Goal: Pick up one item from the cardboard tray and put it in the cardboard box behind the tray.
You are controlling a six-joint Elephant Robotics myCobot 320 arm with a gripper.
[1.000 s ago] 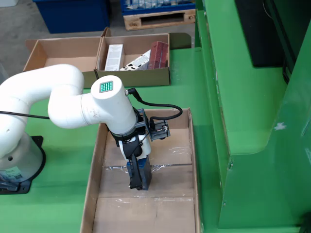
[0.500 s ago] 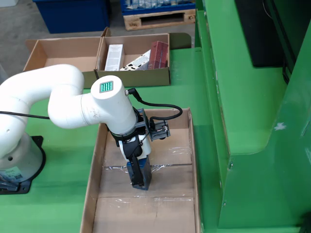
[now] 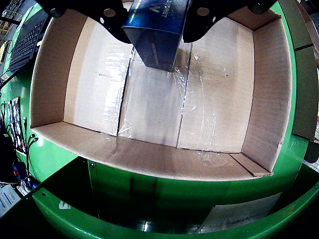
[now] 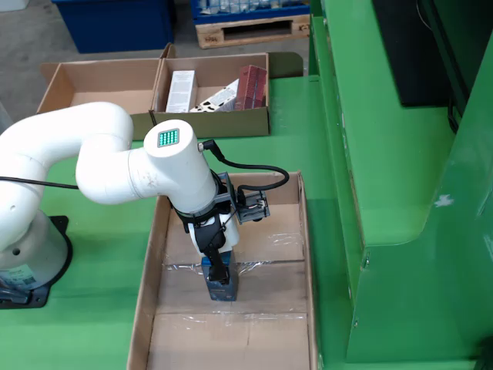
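A small dark blue rectangular carton [image 3: 158,31] with pale lettering is hanging upright over the taped floor of a wide, open brown cardboard box [image 4: 289,231]. In the fixed view its lower end [image 4: 221,289] is sitting at or just above that floor, mid-box.

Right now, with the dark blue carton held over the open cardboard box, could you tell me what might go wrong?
The dark blue carton hangs upright in the gripper, but it could slip or tumble on release. The large open cardboard box has wrinkled clear tape across its floor seams, so the carton may land unevenly there.
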